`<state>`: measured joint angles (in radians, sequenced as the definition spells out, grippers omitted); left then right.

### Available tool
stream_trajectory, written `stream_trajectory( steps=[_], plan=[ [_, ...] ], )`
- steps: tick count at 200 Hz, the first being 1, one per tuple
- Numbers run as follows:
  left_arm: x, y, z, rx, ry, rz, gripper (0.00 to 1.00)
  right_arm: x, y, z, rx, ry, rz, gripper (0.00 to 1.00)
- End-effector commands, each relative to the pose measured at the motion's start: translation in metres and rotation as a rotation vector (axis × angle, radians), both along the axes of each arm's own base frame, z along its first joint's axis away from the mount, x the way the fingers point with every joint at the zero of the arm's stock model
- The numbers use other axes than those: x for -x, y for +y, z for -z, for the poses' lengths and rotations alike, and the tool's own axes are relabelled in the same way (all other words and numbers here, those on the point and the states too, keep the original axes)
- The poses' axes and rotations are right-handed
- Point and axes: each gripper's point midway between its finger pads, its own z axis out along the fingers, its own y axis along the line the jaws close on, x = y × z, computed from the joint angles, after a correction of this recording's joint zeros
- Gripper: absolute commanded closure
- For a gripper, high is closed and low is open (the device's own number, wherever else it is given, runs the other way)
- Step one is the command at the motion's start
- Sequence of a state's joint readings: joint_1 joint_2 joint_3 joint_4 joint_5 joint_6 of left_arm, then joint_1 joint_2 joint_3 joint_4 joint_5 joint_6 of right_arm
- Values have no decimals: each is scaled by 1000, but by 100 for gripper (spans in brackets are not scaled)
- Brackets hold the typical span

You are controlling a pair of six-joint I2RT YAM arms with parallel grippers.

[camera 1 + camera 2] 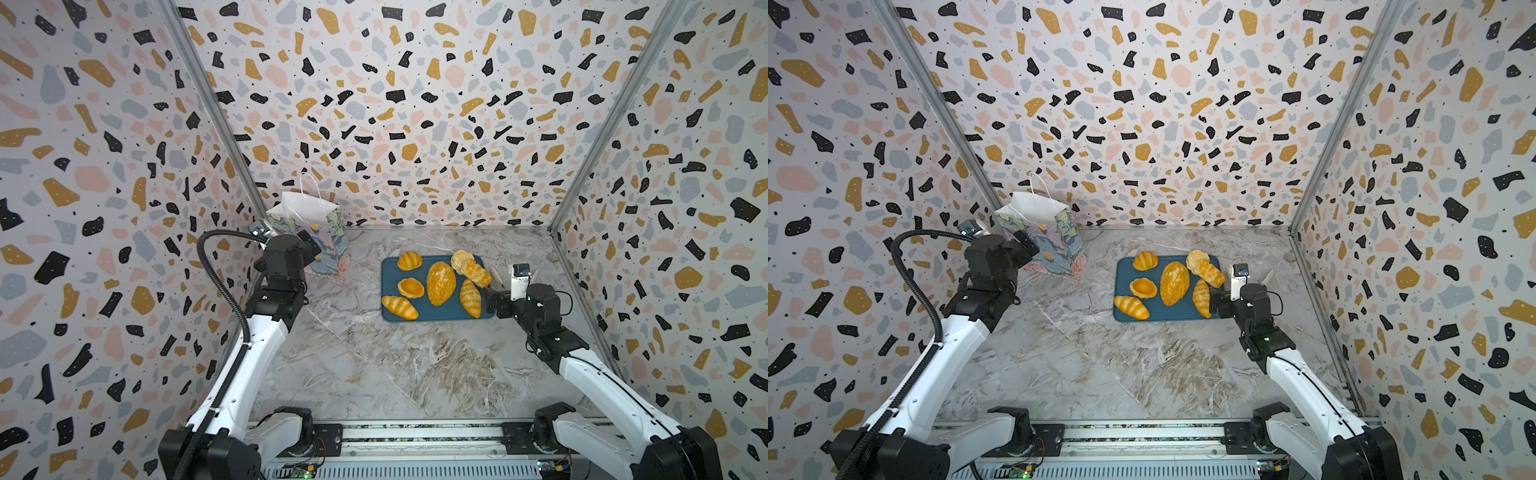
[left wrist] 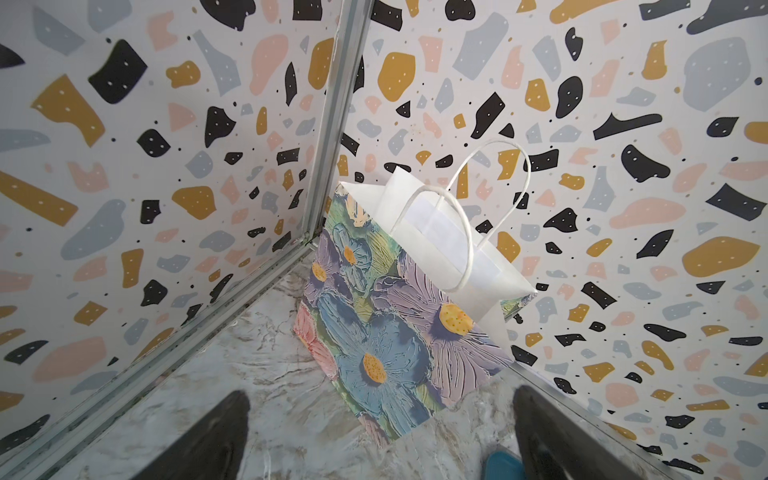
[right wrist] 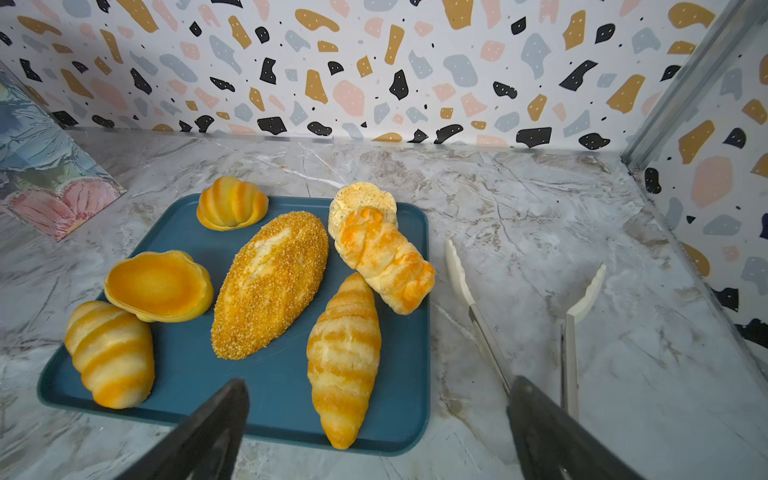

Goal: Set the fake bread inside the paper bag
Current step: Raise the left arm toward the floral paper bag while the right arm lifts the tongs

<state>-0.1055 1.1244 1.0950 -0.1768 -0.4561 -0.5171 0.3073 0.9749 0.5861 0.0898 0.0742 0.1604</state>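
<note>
Now, fake bread all on the blue tray, right of centre, seven pieces. Paper bag upright in the far left corner, mouth open. Left gripper on the bag's near side, fingers wide apart, empty. Right gripper at the tray's near right corner, likewise apart, gripping nothing; white tongs lying just right of the tray

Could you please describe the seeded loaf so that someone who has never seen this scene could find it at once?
On the marble table, find the dark-blue tray. The seeded loaf lies in its middle. It is the largest bread there and the only one with a grainy, seeded crust; those around it are smaller.
</note>
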Motion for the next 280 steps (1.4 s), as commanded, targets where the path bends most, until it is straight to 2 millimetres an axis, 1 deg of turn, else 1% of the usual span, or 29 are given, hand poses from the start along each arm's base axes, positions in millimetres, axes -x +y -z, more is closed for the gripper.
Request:
stream_trajectory(
  steps=[1,15,36,47,75,90,110,127,142,163,169,188,198,206,213,215,222,230,250,280],
  plan=[
    [10,15,-11,-69,55,-62,1,0,6,-13,-21,24,-21,1],
    [14,23,-22,-89,61,-97,1,0,5,-14,-22,46,-6,1],
    [16,28,-46,-94,33,-109,1,0,-2,-17,-32,65,39,1],
    [14,28,-58,-97,22,-96,1,1,-4,-19,-39,68,58,1],
    [-2,28,-80,-126,53,-62,1,6,-2,-23,-49,69,40,1],
    [-12,31,-88,-154,92,-59,1,9,-3,-23,-46,72,38,1],
    [-26,36,-93,-177,134,-41,1,12,-4,-22,-43,80,34,1],
    [-40,39,-92,-177,162,-22,0,14,-3,-21,-39,86,28,1],
    [-53,36,-87,-185,191,11,2,16,-4,-20,-41,86,27,1],
    [-66,34,-84,-180,208,39,1,16,-1,-21,-46,87,13,1],
    [-68,36,-85,-179,210,39,0,17,-1,-21,-48,89,11,1],
    [-77,46,-90,-167,220,46,1,18,1,-22,-45,94,-1,1],
    [-83,54,-92,-153,226,53,1,19,3,-22,-45,99,-15,1],
    [-91,58,-86,-140,251,73,1,20,6,-23,-46,98,-36,1],
    [-97,62,-85,-131,262,85,1,21,8,-23,-49,100,-46,1],
    [-99,63,-81,-126,274,89,1,21,8,-22,-48,101,-47,1],
    [-104,68,-81,-116,285,94,1,22,7,-22,-47,103,-46,1],
    [-111,74,-74,-101,303,105,1,22,8,-21,-46,107,-49,1],
    [-127,84,-65,-99,314,128,1,23,9,-19,-43,118,-58,1],
    [-141,89,-54,-125,307,181,0,24,9,-14,-33,138,-59,1]
  ],
)
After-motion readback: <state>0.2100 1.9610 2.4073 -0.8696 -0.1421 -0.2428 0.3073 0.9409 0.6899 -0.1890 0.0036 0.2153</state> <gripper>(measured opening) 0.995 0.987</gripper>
